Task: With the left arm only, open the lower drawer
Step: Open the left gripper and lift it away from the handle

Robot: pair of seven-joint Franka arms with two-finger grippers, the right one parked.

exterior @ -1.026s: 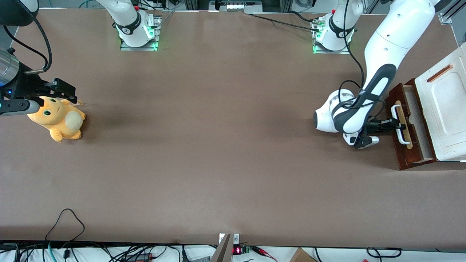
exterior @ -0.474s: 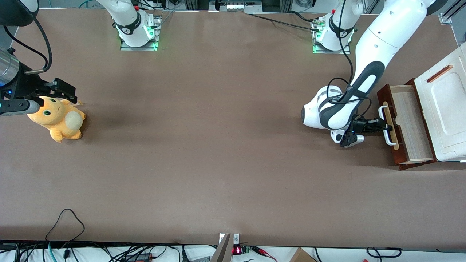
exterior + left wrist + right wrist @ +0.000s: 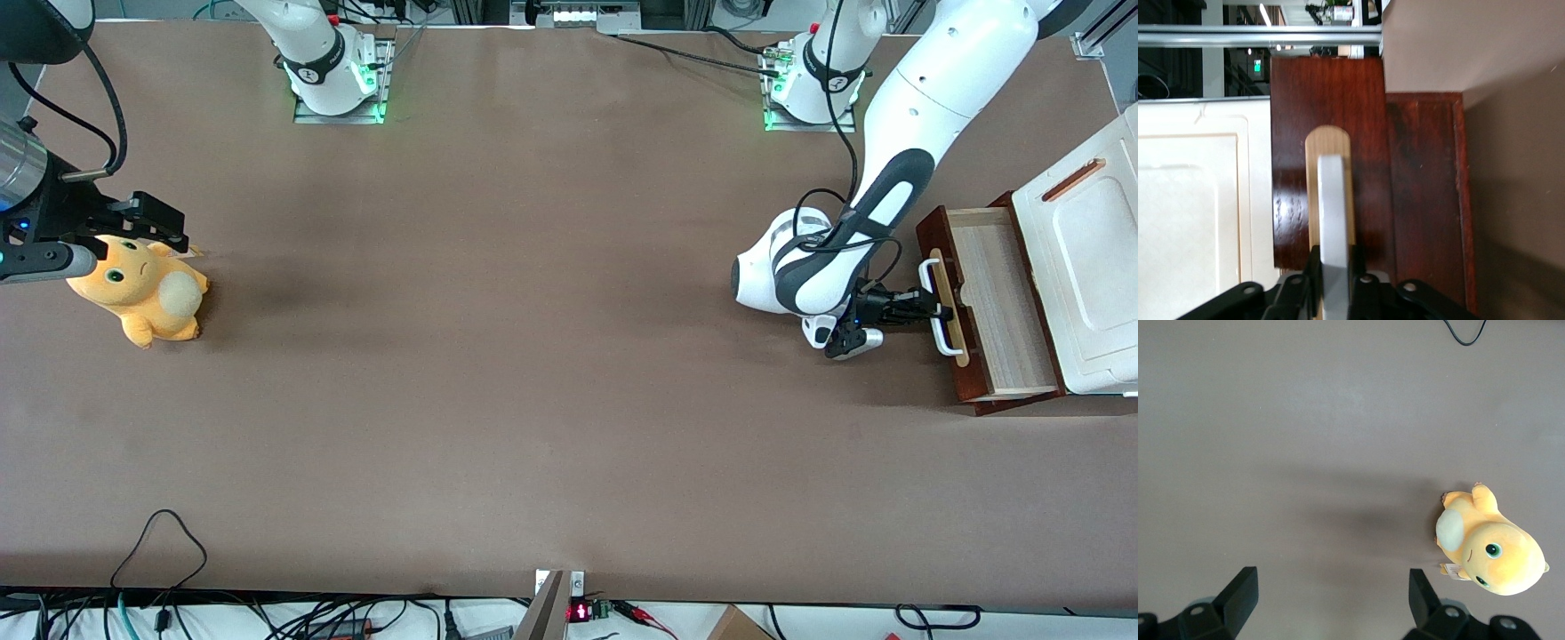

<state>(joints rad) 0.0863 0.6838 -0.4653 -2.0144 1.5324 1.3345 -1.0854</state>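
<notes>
Toward the working arm's end of the brown table (image 3: 533, 356), the dark red-brown wooden lower drawer (image 3: 1000, 316) stands pulled well out from under the white moulded cabinet top w/ orange strip (image 3: 1080, 267); its light wood interior is exposed in front view. Drawer front carries a white U-shaped bar handle (image 3: 938, 307) on a pale wood strip (image 3: 1313, 193).

Glossy white left arm w/ dark grey joint panels (image 3: 898, 160) reaches down from its base to the drawer front; bulbous wrist sits just beside the handle, toward the table centre. Small black gripper (image 3: 929, 308) is level w/ the handle's mid-length. Wrist view: gripper (image 3: 1335, 280) has its fingers (image 3: 1313, 270) closed on the white bar (image 3: 1333, 227), one on each side, in contact. Bar runs straight away from the gripper over the wood strip. Drawer's red-brown face (image 3: 1365, 173) fills the area around the strip; cabinet's white panel (image 3: 1198, 213) lies alongside.

Toward the parked arm's end of the table, an orange plush toy w/ cream belly (image 3: 142, 298) lies on the surface, well apart from the drawer; also seen in right wrist view (image 3: 1488, 547).
</notes>
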